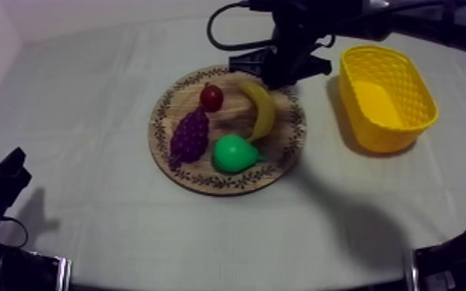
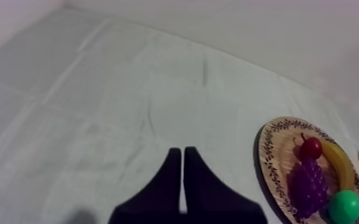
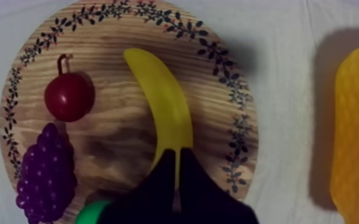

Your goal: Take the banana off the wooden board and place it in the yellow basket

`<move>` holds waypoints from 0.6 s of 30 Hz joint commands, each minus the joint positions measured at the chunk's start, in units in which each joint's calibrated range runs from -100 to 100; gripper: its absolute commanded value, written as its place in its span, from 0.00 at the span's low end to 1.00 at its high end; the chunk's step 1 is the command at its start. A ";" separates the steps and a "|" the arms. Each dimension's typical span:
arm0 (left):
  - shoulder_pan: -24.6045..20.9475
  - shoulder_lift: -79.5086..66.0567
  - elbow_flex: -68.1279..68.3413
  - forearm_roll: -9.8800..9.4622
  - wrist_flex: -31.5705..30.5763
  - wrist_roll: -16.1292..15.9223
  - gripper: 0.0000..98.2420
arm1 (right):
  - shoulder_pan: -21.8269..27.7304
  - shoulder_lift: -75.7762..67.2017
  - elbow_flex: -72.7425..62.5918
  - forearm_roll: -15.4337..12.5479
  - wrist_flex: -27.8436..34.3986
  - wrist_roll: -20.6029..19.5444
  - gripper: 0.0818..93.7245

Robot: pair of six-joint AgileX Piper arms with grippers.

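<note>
The yellow banana (image 1: 261, 108) lies curved on the right half of the round wooden board (image 1: 282, 159), its upper end toward the far rim. My right gripper (image 1: 279, 76) hangs above that far end, coming in from the upper right. In the right wrist view its fingers (image 3: 177, 174) lie together as a narrow wedge, shut, over the banana (image 3: 161, 98) and holding nothing. The yellow basket (image 1: 387, 97) stands right of the board with nothing in it. My left gripper (image 1: 0, 182) rests low at the left, shut (image 2: 183, 164).
On the board with the banana lie a small red fruit (image 1: 211, 97), a purple bunch of grapes (image 1: 190, 135) and a green pear (image 1: 234, 153). The basket's near wall (image 3: 358, 137) stands just beyond the board's rim. Bare cloth (image 1: 89, 116) stretches left of the board.
</note>
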 commanded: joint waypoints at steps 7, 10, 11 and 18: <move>-0.01 -0.03 0.03 -0.01 -0.02 0.00 0.00 | 0.17 -0.54 0.54 -2.36 0.33 1.80 0.40; -0.01 -0.03 0.03 -0.01 -0.02 0.00 0.00 | -0.37 -0.67 0.84 -2.80 0.59 2.76 0.69; -0.01 -0.03 0.03 -0.01 -0.02 0.00 0.00 | -0.76 -0.66 0.97 -2.44 0.92 2.59 0.74; -0.01 -0.03 0.03 -0.01 -0.02 0.00 0.00 | -2.48 -0.68 2.42 -1.44 1.31 2.37 0.91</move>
